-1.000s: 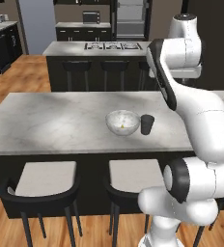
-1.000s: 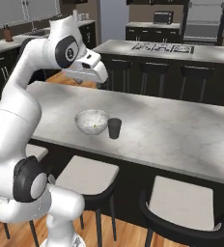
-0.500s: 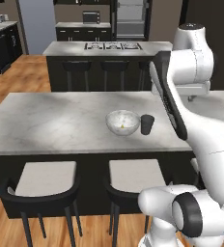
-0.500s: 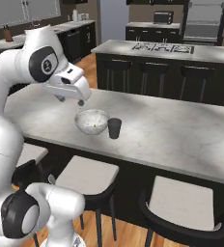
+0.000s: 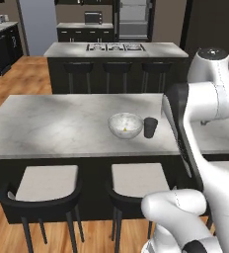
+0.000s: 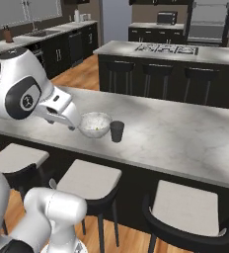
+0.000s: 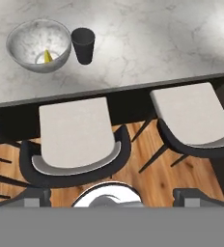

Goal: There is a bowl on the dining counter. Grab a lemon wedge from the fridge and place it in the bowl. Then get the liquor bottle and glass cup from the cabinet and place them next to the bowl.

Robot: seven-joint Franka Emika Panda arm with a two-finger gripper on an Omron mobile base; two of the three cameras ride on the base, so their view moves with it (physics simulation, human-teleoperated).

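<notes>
In our hand view the two finger tips (image 7: 34,197) stand wide apart at the bottom edge, with nothing between them; the gripper (image 7: 109,198) is empty.

Going left to right from the fingers: up and to the left of the left tip, well apart from it, sits the bowl (image 7: 24,46) on the dining counter (image 7: 143,43), and the lemon wedge (image 7: 47,56) lies inside it, toward the bowl's right side. Just beside the bowl on its right, near enough that we cannot say whether they touch, stands the glass cup (image 7: 83,45), upright. Between fingers and counter lie two stools (image 7: 75,135), one just above the left tip, one above the right tip. In the left base view the bowl (image 5: 126,124) and the cup (image 5: 150,127) show the same pairing, and likewise the bowl (image 6: 95,124) and cup (image 6: 117,131) in the right base view.

We judge the lemon step done and the cup set down next to the bowl. What is left is the liquor bottle, which we do not see on the counter. Our next move calls for turning away to the cabinet, reaching with open fingers to the bottle, clamping its body, and setting it down on the free marble to the right of the cup without knocking either piece.
</notes>
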